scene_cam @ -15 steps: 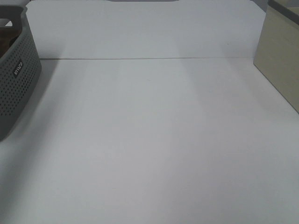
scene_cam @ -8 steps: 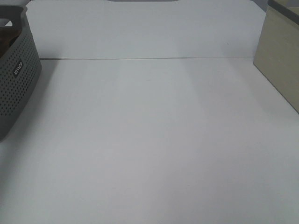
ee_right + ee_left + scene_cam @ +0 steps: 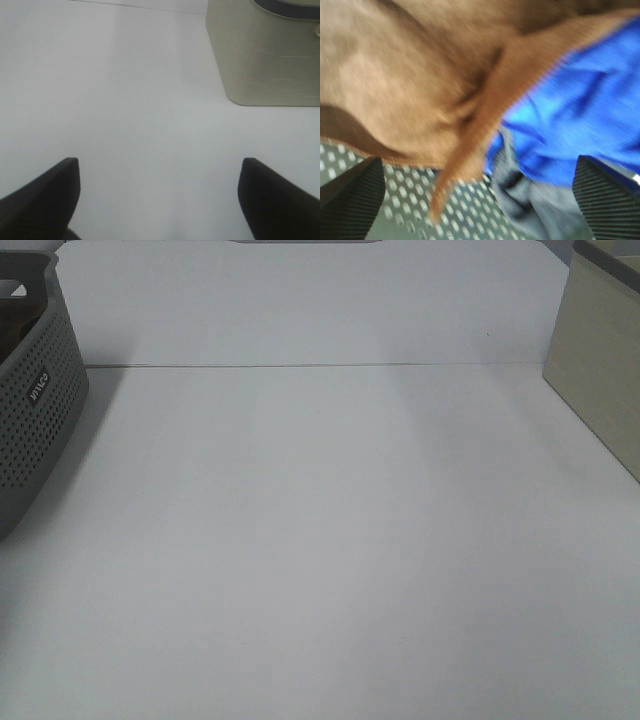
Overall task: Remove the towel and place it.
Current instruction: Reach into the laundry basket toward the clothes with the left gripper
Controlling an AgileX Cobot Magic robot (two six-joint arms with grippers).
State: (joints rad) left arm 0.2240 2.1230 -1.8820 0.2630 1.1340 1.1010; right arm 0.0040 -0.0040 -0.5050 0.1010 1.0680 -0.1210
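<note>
In the left wrist view the brown terry towel [image 3: 415, 75] fills most of the frame, bunched up with a folded edge hanging down. It lies inside the grey perforated basket [image 3: 420, 210] against a blue cloth [image 3: 580, 115] and a grey cloth [image 3: 530, 205]. My left gripper [image 3: 477, 165] is open just above the towel, one finger on each side of the folded edge, and grips nothing. The right gripper [image 3: 160, 160] is open over bare white table. Neither gripper shows in the exterior view, where the basket [image 3: 35, 410] stands at the far left.
A beige box [image 3: 600, 360] stands at the right edge of the white table [image 3: 320, 540]; the right wrist view shows the beige box [image 3: 265, 55] ahead of the right gripper. A low white wall [image 3: 300, 310] runs along the back.
The brown patch seen inside the basket's rim in the exterior view has turned darker. The table, basket and box have not moved.
</note>
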